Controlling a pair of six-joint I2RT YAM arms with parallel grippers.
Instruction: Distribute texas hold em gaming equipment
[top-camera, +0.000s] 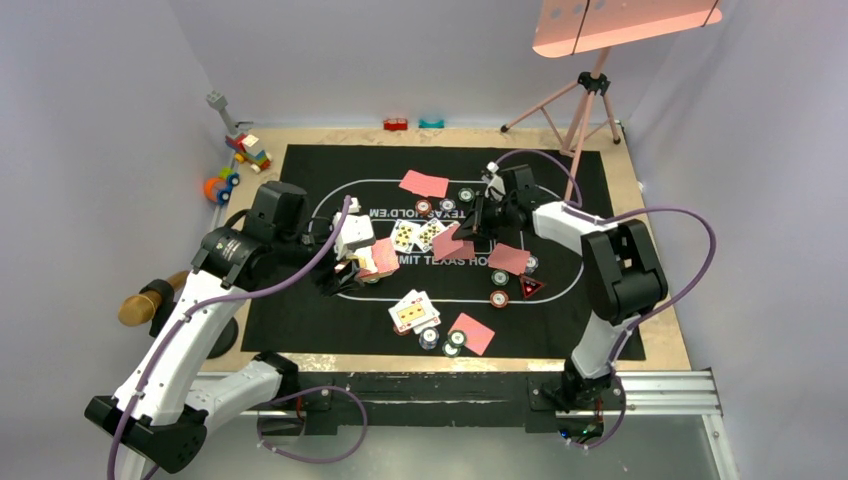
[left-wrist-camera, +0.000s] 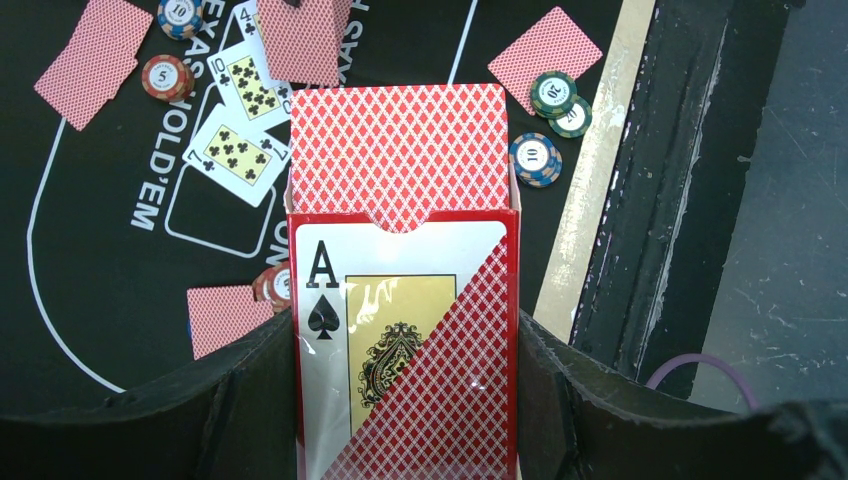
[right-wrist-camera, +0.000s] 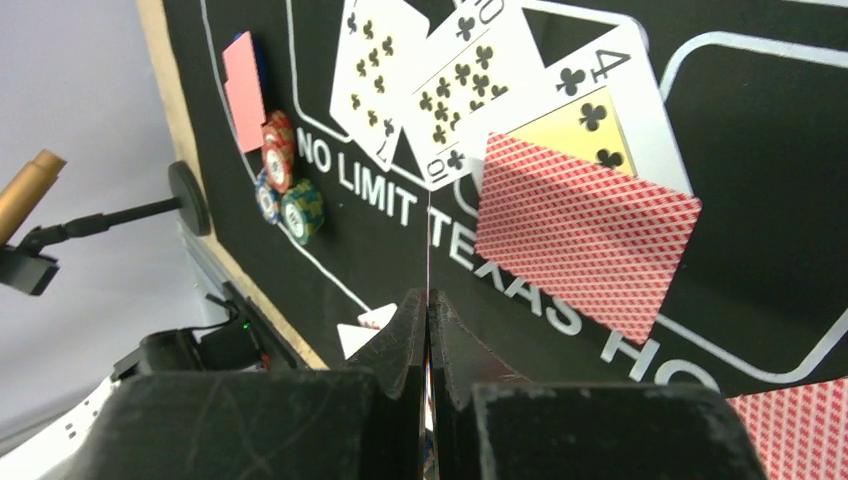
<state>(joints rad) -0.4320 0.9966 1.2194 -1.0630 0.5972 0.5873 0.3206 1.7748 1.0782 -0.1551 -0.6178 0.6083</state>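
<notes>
Okay, left gripper (left-wrist-camera: 405, 400) was clamped round the sides of the red card box (left-wrist-camera: 420, 290), ace-of-spades print up. The red-backed deck (left-wrist-camera: 400, 150) stuck out of its open top, and the box sat left of centre over the black mat (top-camera: 290, 310).

The right gripper (right-wrist-camera: 430, 330) was clenched tight, with a thin pale edge running up from between its fingers. I read that as one playing card (right-wrist-camera: 429, 250) held edge-on; face not visible. It hung over the middle of the mat, just beside the board row. That row was the 7 of clubs (right-wrist-camera: 375, 70), 10 of clubs (right-wrist-camera: 450, 100) and 4 of clubs (right-wrist-camera: 590, 110) face up, with a face-down card (right-wrist-camera: 590, 235) overlapping the 4.

Other red-backed cards lay far (top-camera: 424, 183), right (top-camera: 509, 258) and near (top-camera: 472, 333), with chips beside them, e.g. the near chip stack (top-camera: 430, 337). The triangle marker (top-camera: 530, 287) was on the right.

Step, as judged: laying the pinched card on the mat.
- Turn the wrist so the card goes flat.
- Lower until it touches the mat before letting go.
- Aim at bare mat beside the row, not onto the face-down card or chips.
- Hold the box steady, mouth toward the right arm, ready for another draw.

Risk: the card is thin, so it could slip or land tilted.
</notes>
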